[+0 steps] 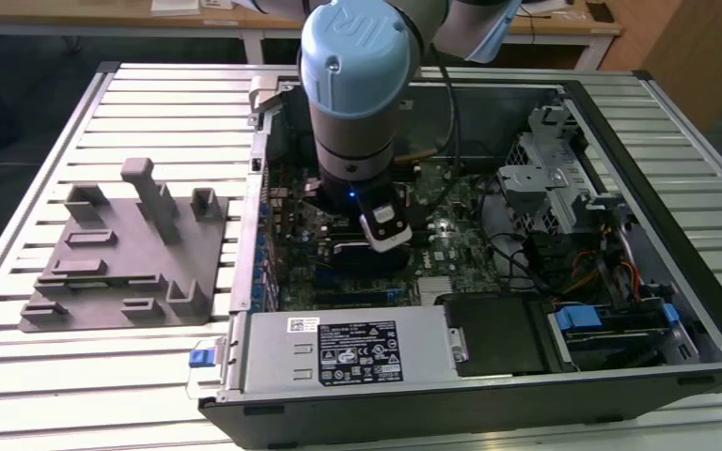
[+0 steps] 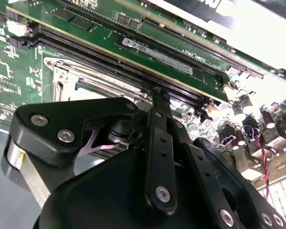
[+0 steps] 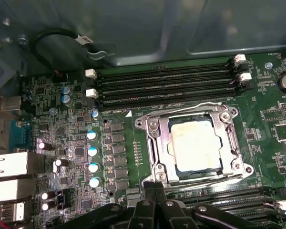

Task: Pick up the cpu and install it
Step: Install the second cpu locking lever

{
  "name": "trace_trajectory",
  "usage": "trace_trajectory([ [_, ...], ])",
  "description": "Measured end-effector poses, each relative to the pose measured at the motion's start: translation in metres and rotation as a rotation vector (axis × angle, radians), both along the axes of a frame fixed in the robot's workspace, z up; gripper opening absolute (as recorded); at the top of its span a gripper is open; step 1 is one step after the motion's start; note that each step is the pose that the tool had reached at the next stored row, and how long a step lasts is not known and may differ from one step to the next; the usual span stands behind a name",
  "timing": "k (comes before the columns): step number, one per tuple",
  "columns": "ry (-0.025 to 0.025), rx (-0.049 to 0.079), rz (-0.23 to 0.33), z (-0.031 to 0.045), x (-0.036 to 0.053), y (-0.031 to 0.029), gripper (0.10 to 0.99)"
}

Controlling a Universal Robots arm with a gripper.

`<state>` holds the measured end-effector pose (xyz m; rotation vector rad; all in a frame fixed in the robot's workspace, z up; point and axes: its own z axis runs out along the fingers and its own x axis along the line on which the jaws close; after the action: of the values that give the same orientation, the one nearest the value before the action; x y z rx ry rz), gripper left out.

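The grey fixture (image 1: 123, 254) stands on the table outside the case (image 1: 487, 395), while the gripper (image 3: 155, 187), fingers closed and empty, hovers by the socket (image 3: 155, 143) where the cpu (image 3: 194, 143) already sits.

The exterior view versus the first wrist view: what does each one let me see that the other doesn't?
The exterior view alone takes in the whole open computer case, the grey plastic fixture beside it on the slatted table, and the robot arm reaching down inside. The first wrist view alone shows the cpu lying in its socket, framed by the metal bracket, with the end effector closed beside it. Both show the green motherboard.
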<state>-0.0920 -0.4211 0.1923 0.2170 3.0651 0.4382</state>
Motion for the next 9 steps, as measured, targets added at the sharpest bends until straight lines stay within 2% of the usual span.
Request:
trace_trajectory([
  [6,-0.0011,0.003,0.0,-0.0002,-0.0003,0.0006,0.106],
  [9,-0.002,0.012,0.0,-0.001,-0.0005,0.0006,0.106],
])
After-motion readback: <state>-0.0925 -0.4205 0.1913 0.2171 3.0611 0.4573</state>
